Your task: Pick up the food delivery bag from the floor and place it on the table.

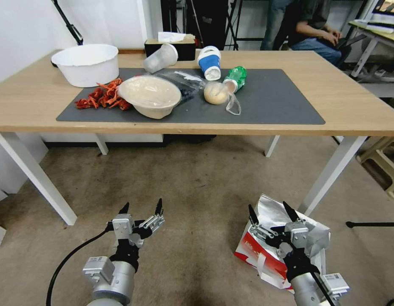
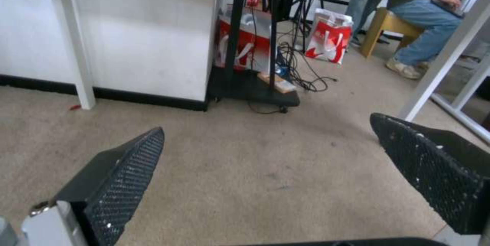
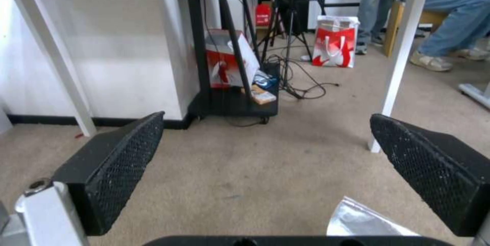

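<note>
The food delivery bag [image 1: 253,250] lies on the floor [image 1: 197,191] at the lower right, beside a white leg of the table [image 1: 354,106]. It is white with red edges, and its silver foil mouth faces the table. My right gripper [image 1: 271,212] hovers open just above the bag, and a foil corner of the bag [image 3: 357,221] shows below its wide-spread fingers [image 3: 117,165]. My left gripper [image 1: 141,210] is open over bare carpet to the bag's left, nothing between its fingers [image 2: 122,177]. The table's dark grey mat [image 1: 273,100] is bare at its right end.
A white tub [image 1: 86,63], a covered bowl [image 1: 149,95], cups, a green bottle [image 1: 236,78] and orange shreds lie on and beside the mat. White table legs [image 1: 328,174] stand near the bag. Beyond the table are a black cart [image 3: 232,85], cables, other red-and-white bags [image 3: 334,41] and a seated person.
</note>
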